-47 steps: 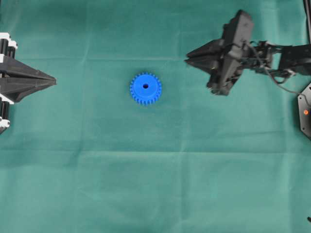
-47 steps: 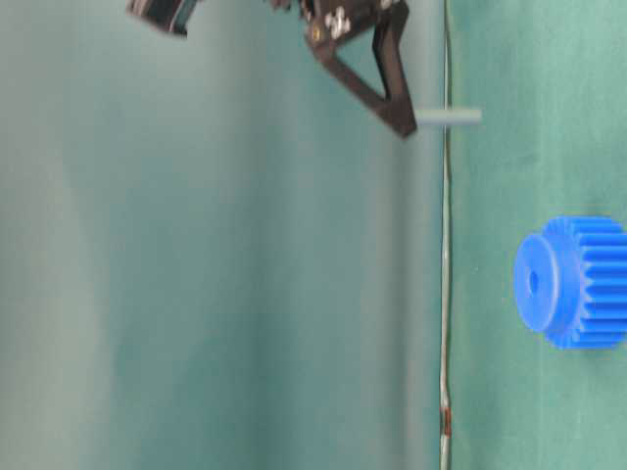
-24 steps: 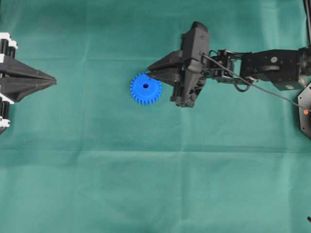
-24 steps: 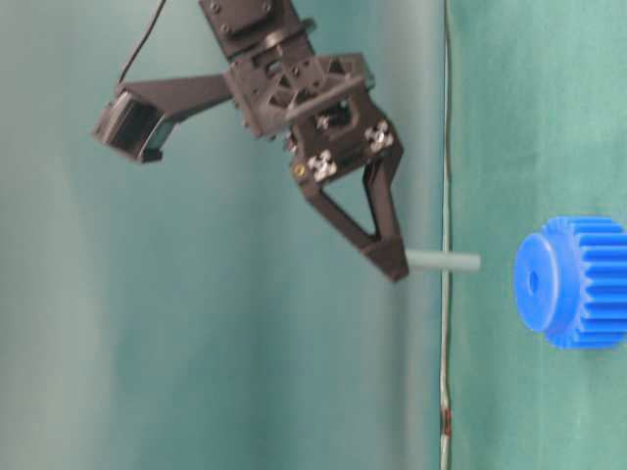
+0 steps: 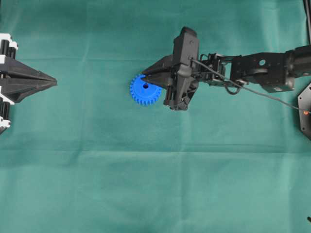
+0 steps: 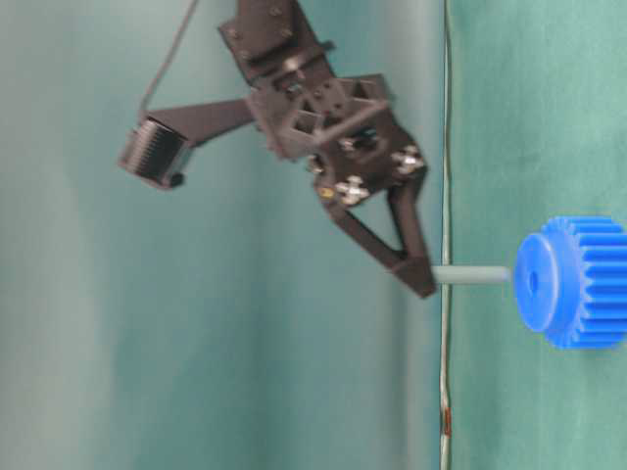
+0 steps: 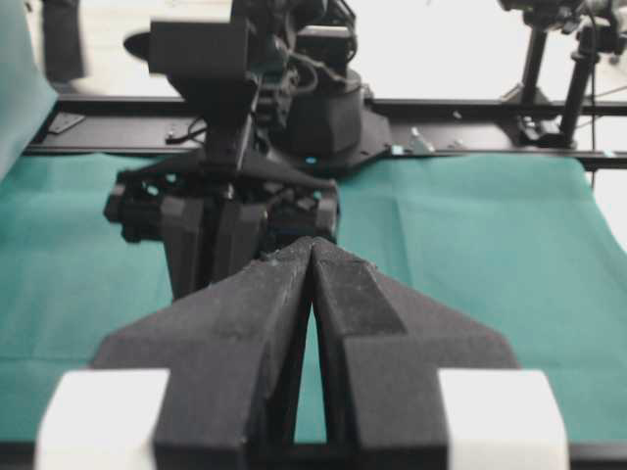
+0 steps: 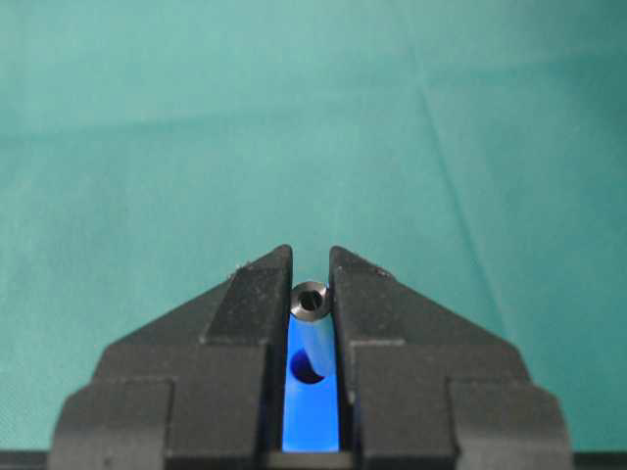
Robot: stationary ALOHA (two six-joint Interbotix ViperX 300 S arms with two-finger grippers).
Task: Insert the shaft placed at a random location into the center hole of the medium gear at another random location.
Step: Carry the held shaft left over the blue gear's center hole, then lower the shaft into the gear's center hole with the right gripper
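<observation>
The shaft is pinched at one end between the two fingers of the right tool, and its free end points straight at the medium gear. In the table-level view that free end stops just short of the gear's hub face, roughly level with the center hole; whether it touches the hub cannot be told. The right wrist view looks along the shaft, with its ring-shaped top end held between the fingertips and blue gear filling the gap behind it. The dark hole sits just beside the pin's lower part there.

From overhead the gear lies flat on the counter, slightly left of the middle, with the right tool hanging over its upper right edge. The hole shows just below the tool's tip.

The left tool waits at the left edge of the overhead view, well apart from the gear, with its fingers pressed together to a point and nothing between them. The left wrist view shows the same narrow seam between them.

Bare green cloth covers the counter on every side of the gear, creased in faint lines. Beyond the cloth's far edge, the left wrist view shows a black rail and a stand.
</observation>
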